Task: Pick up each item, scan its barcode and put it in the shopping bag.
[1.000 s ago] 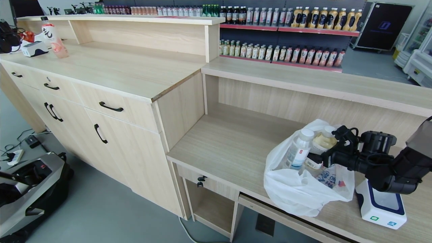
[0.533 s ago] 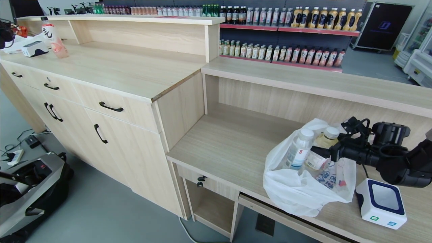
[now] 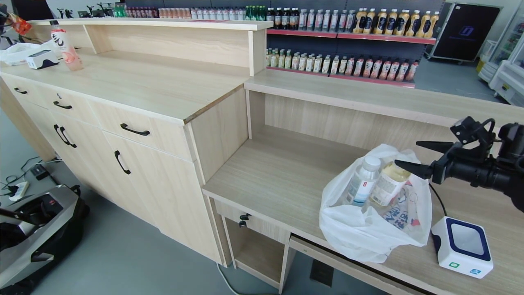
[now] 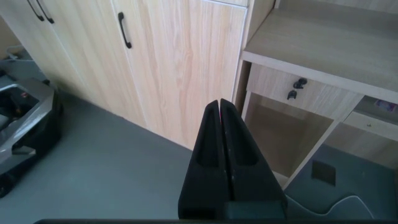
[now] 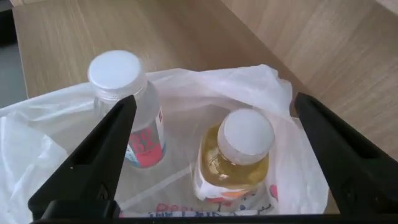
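Observation:
A white plastic shopping bag (image 3: 364, 229) sits on the lower desk and holds two bottles. One is clear with a white cap (image 3: 362, 180) (image 5: 127, 106); the other is yellow-filled with a white cap (image 3: 388, 184) (image 5: 236, 158). My right gripper (image 3: 411, 156) hangs open just right of and above the bag, fingers pointing left, nothing between them. The right wrist view looks down on both bottles between its spread fingers (image 5: 99, 162). My left gripper (image 4: 220, 124) is shut and hangs low over the grey floor before the cabinet. A white barcode scanner (image 3: 462, 247) stands right of the bag.
A pink drink bottle (image 3: 65, 46), a small white scanner (image 3: 41, 58) and a white bag (image 3: 16, 52) sit on the far left end of the tall counter (image 3: 135, 82). Stocked drink shelves (image 3: 339, 41) line the back. A drawer (image 3: 251, 223) sits under the desk edge.
My right gripper left the yellow bottle, which stays in the bag, and, still open, drew back up and to the right, uncovering the scanner.

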You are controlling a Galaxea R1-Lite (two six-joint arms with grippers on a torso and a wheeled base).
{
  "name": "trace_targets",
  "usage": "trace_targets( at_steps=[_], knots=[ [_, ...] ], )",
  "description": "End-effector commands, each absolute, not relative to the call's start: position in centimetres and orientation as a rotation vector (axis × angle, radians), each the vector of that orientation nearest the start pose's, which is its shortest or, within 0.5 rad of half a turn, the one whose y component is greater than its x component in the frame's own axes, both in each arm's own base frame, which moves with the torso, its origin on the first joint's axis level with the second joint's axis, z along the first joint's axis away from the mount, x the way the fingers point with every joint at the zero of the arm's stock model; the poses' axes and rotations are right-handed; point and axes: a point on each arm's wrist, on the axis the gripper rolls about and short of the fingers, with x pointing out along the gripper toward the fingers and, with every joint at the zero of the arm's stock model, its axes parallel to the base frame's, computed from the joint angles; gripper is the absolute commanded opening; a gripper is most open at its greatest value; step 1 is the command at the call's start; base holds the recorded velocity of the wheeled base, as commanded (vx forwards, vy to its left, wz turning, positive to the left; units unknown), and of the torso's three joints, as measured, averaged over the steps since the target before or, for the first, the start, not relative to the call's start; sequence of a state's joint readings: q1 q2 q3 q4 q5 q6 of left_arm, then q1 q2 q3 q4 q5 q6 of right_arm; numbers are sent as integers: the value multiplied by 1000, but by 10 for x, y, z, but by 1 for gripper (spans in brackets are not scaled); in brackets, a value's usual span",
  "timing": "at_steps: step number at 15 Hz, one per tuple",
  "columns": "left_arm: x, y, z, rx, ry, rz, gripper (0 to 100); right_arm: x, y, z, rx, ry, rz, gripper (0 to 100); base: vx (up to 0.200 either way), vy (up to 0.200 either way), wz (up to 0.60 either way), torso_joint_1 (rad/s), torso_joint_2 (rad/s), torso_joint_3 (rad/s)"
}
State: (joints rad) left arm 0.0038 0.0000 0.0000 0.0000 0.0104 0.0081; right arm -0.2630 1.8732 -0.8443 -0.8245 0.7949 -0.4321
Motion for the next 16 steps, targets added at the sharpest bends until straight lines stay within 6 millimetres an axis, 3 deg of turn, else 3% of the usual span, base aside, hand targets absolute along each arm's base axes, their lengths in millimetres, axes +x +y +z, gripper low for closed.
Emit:
trace_targets(
  at_steps=[1, 4, 6, 9, 16],
  knots=[
    [-23, 0, 75, 8, 0, 15, 0, 305, -80, 180, -370, 11, 505, 100, 0, 0, 0, 0, 0, 0],
    [-23, 0, 75, 8, 0, 15, 0, 285, -84, 202, -418, -31, 453, 100, 0, 0, 0, 0, 0, 0],
    [-23, 0, 75, 8, 0, 15, 0, 266, -83, 222, -476, -40, 306, 100, 0, 0, -600, 2, 10, 2],
    [-23, 0, 75, 8, 0, 15, 0, 231, -73, 248, -412, -17, 187, 100, 0, 0, -600, 5, 2, -1],
    [-23, 0, 75, 9, 0, 15, 0, 163, -52, 236, -237, 77, -46, 100, 0, 0, -600, 0, 0, 4]
  ],
)
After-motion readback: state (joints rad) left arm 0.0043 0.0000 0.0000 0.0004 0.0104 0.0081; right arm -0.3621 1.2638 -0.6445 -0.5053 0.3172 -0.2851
